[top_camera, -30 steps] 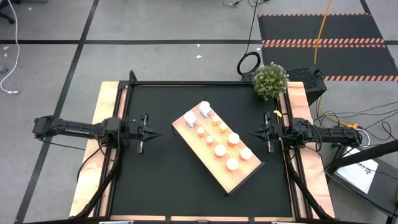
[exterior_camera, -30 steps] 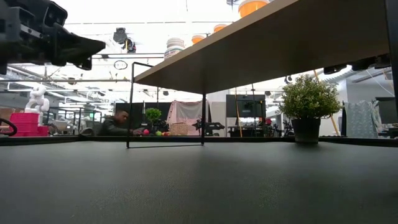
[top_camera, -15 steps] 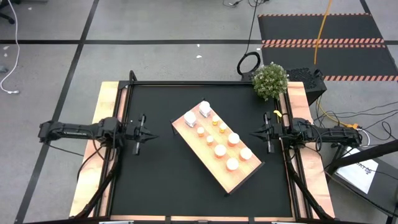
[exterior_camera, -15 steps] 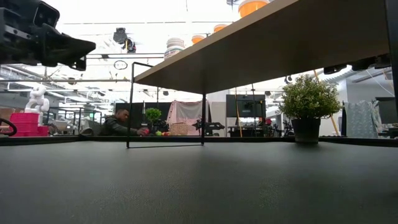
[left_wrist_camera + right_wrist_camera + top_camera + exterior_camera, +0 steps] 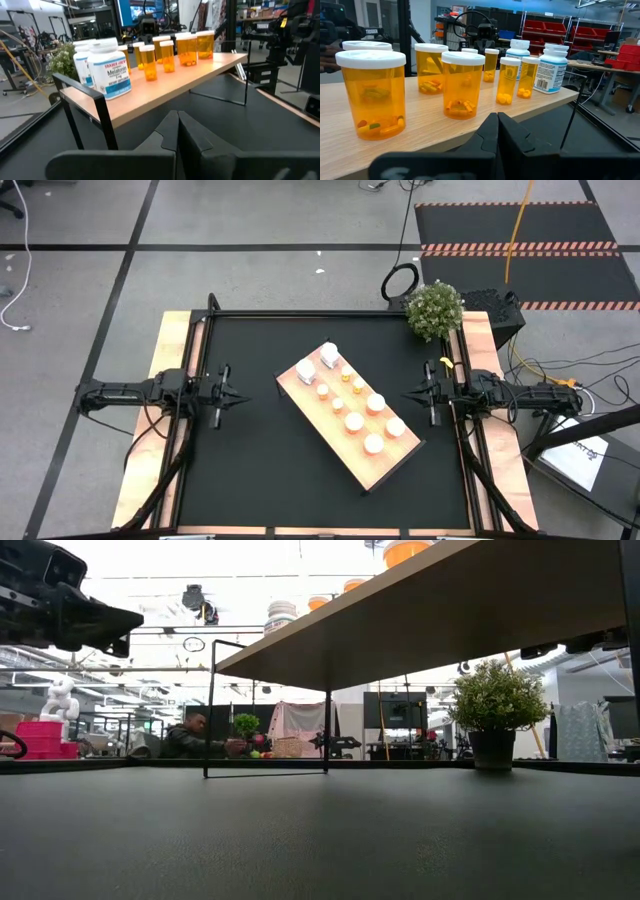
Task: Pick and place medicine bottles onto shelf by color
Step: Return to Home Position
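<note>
High view first: left gripper [image 5: 240, 393]?
— Low over the table [image 5: 250, 470], a little short of the shelf [image 5: 372, 470]. Fingers pressed tip to tip, gripping nothing.
— And across from it?
— Right gripper [image 5: 410, 393], pointing back toward the left one. Likewise pinched closed and empty, near the shelf's long side without touching.
— Between the two sets of fingertips?
— Shelf, lying slantwise, raised on thin black legs.
— On it?
— Two white bottles [image 5: 328, 357] at the end closest to the left gripper, to the left of its fingers in the left wrist view. Orange bottles [image 5: 354, 421] with white caps in two rows past them: small ones next to the white, big ones at the end nearer the right gripper.
— From the right wrist view?
— Big orange ones nearest the fingers, pills showing inside; white pair farthest off. Upright, every one.
— Anything else?
— Potted plant [image 5: 435, 310] at the table corner, off to one side of the right gripper. Low view: seated person [image 5: 188, 737] far beyond the table.
</note>
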Controlling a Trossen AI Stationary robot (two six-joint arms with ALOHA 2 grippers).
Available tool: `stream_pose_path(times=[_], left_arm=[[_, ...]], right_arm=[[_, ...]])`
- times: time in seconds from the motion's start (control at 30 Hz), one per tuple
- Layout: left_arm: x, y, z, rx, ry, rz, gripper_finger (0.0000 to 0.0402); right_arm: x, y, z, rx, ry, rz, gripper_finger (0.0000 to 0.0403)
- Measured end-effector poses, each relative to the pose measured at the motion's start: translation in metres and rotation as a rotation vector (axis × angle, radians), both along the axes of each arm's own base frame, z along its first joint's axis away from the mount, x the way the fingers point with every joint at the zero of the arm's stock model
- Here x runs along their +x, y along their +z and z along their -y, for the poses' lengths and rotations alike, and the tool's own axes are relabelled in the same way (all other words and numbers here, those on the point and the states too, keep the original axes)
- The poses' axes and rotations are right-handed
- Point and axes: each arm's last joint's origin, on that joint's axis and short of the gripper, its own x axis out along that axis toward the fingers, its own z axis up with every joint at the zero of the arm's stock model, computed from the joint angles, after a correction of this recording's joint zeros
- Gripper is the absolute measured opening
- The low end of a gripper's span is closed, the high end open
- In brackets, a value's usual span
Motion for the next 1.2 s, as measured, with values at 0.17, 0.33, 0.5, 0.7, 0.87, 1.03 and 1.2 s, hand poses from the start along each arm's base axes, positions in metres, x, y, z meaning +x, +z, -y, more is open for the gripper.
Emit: stream_pose_path(times=[0.17,0.33,0.5,0.7,0.87,1.03,1.2], left_arm=[[-0.0006,0.0006,-0.0003,0.003,0.010,0.008,0.0006],[-0.0005,0.0004,-0.0005,0.006,0.016,0.006,0.0013],[-0.0005,0.0005,-0.0005,0.008,0.017,0.007,0.0004],[-0.0005,0.0005,-0.0005,0.001,0.017,0.007,0.0015],[-0.0005,0.0005,-0.0005,0.003,0.017,0.007,0.0033],[-0.0005,0.0006,-0.0005,0.003,0.017,0.008,0.0036],[-0.0005,0.0006,-0.0005,0.003,0.017,0.008,0.0035]], right_arm=[[0.0000,0.0000,0.0000,0.000,0.000,0.000,0.0000],[0.0000,0.0000,0.0000,0.000,0.000,0.000,0.0000],[0.0000,0.0000,0.0000,0.000,0.000,0.000,0.0000],[0.0000,0.0000,0.0000,0.000,0.000,0.000,0.0000],[0.0000,0.0000,0.0000,0.000,0.000,0.000,0.0000],[0.0000,-0.0001,0.0000,0.000,0.000,-0.001,0.0000],[0.0000,0.0000,0.0000,0.000,0.000,0.000,0.0000]])
